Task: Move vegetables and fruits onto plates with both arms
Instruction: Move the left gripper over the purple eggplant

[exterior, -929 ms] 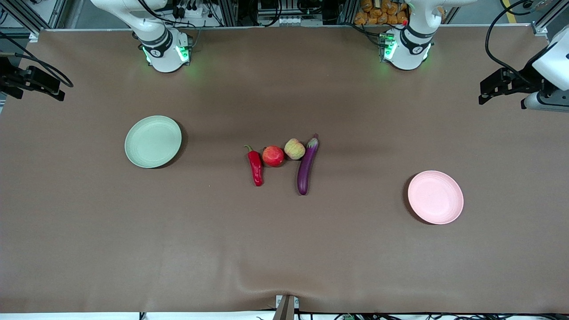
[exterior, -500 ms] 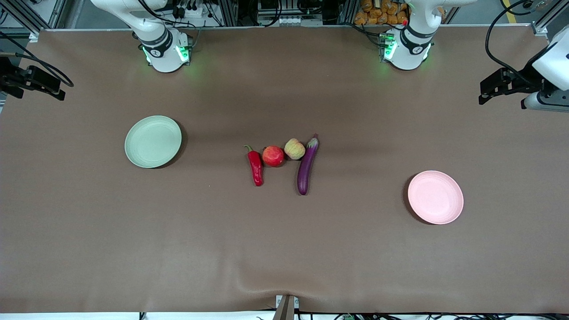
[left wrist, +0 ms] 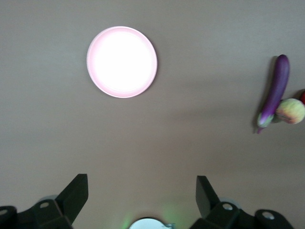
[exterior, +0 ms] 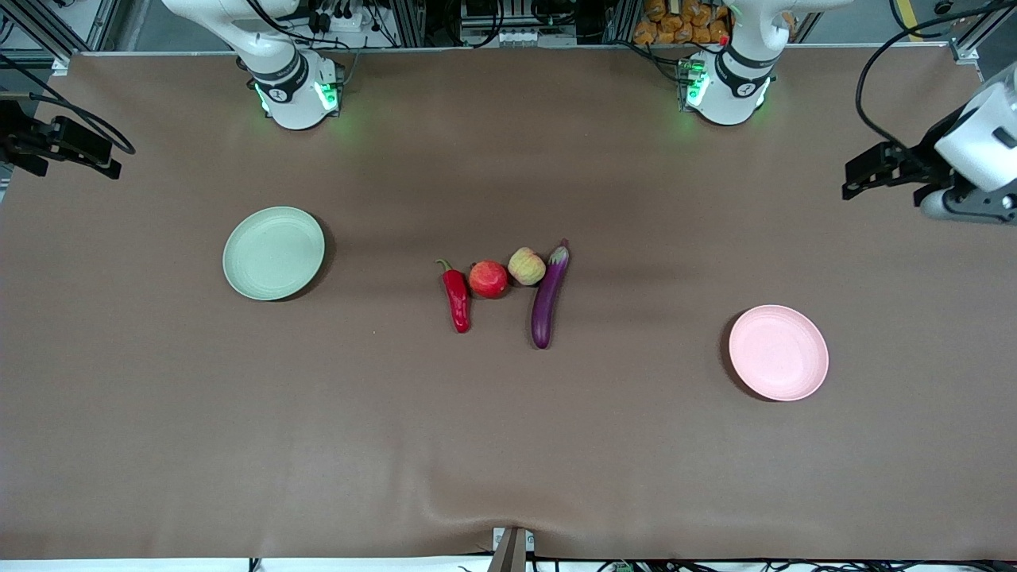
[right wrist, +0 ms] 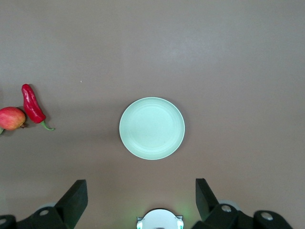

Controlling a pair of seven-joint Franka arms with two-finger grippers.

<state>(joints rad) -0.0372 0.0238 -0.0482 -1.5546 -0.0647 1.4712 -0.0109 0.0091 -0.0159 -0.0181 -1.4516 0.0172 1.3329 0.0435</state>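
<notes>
Both arms hover high — left gripper and right gripper spread wide, empty.

A brown matte cloth is covering the whole table, wrinkling slightly near the middle of the edge closest to the front camera, where a small metal bracket is sticking up. Aluminium frame rails are running along the edge by the bases, with black cables hanging among them. A heap of orange-brown items is sitting there too. Soft, even light is falling on the cloth, casting faint shadows.
</notes>
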